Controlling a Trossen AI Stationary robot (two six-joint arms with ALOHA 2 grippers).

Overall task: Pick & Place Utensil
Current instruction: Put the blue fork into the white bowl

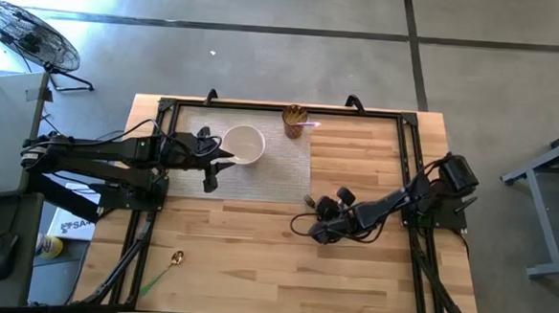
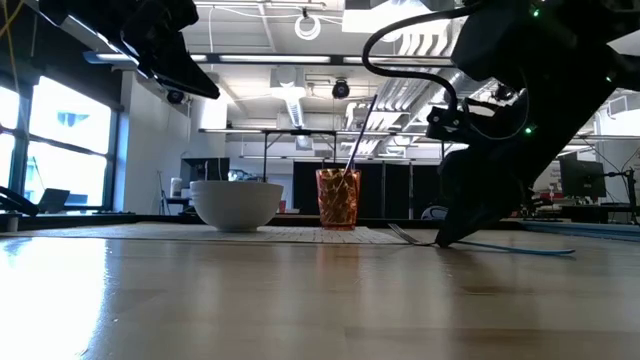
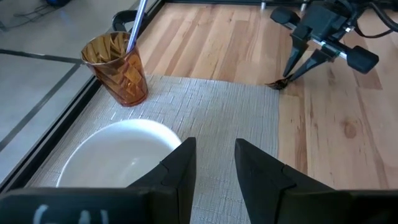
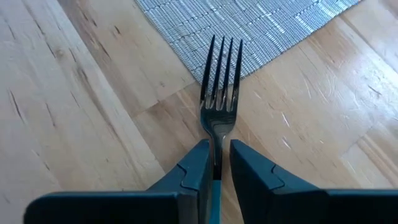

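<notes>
Nearest the front table edge: a gold-bowled spoon with a green handle (image 1: 163, 268), lying loose on the pale wooden table (image 1: 254, 270), untouched and well apart from both arms.

Mid-table: right gripper (image 4: 216, 163) low over the wood, fingers parted slightly around the neck of a silver four-tined fork with a blue handle (image 4: 220, 93). Tines lie flat, tips just reaching the corner of the grey woven placemat (image 1: 278, 180). In the low view the fork looks to be resting on the surface, so grasp not yet made.

Farther back: left gripper (image 3: 211, 165) hovers above the mat beside the white ceramic bowl (image 1: 243, 144), fingers parted by a narrow gap, holding nothing.

Back edge: amber faceted plastic cup (image 1: 295, 118) with one utensil already standing in it.

Judgement: early-to-middle stage. Fork not yet gripped; closing, carry and placement remain, likely into the cup or bowl. Spoon still to do.
</notes>
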